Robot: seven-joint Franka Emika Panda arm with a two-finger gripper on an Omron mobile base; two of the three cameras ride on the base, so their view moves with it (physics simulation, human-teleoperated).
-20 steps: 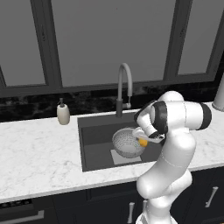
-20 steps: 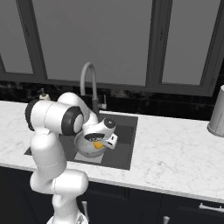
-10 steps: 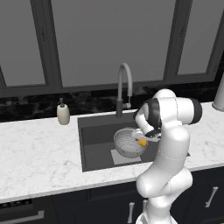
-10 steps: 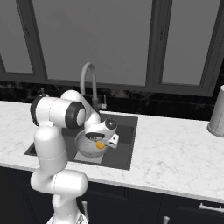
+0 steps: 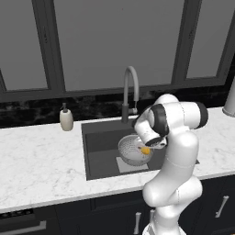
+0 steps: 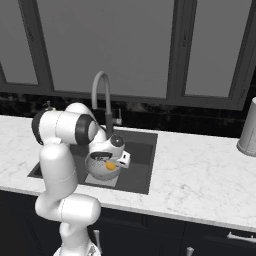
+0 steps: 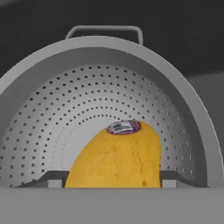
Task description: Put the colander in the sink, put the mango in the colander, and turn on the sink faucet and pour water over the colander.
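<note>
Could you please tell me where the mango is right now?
The small orange-yellow mango sits between the gripper fingertips, just above the bowl of the round perforated metal colander, which rests in the dark grey sink in front of the gooseneck faucet.

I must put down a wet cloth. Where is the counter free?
Free: the counter left of the sink, in front of the soap bottle. Crowded: the sink, with colander, mango and end effector.

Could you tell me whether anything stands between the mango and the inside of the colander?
Nothing visible does. In the hand view the mango sits between the gripper's fingertips, directly facing the open bowl of the colander, whose inside holds nothing else. The colander already rests in the sink.
</note>
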